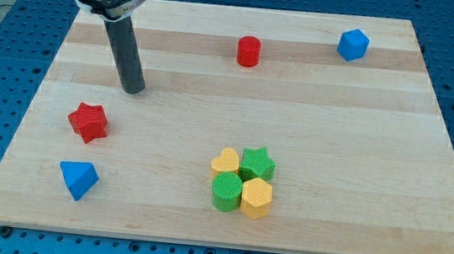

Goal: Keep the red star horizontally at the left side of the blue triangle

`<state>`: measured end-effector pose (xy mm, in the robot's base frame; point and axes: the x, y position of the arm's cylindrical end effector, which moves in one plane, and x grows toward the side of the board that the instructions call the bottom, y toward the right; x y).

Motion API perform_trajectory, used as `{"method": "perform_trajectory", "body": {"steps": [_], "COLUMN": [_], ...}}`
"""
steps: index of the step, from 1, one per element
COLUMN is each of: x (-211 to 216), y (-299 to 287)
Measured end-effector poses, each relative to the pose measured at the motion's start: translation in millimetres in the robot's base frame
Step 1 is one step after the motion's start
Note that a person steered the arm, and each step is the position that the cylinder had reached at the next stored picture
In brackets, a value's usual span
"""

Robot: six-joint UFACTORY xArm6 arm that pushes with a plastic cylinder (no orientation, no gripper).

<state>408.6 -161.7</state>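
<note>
Pale wooden table (298, 92) with lengthwise grain bands, set on a blue perforated base (20, 4). No hand on this arm, so nothing is held; it ends in a dark rod. My tip (134, 90) rests on the table in the view's upper left, touching no block.

Red star (87, 122) lies below my tip and slightly to the view's left, apart from it. No long axis; one point aims toward the view's bottom. Blue triangle (78, 179) sits directly below the star, near it but not touching, one corner aimed at the view's bottom.

Red cylinder (249, 52) near the top centre; blue cube-like block (353, 45) at top right. Bottom centre, a tight touching cluster: yellow heart (225, 161), green star (258, 162), green cylinder (225, 193), yellow hexagonal block (257, 198).
</note>
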Motion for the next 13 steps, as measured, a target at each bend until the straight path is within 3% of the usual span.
{"method": "perform_trajectory", "body": {"steps": [3,4,6,7,8,11,12,13], "x": [87,96,59,75,104,133,132,97], "y": [-49,-57,-66,-93,-93,-93,-93,-91]}}
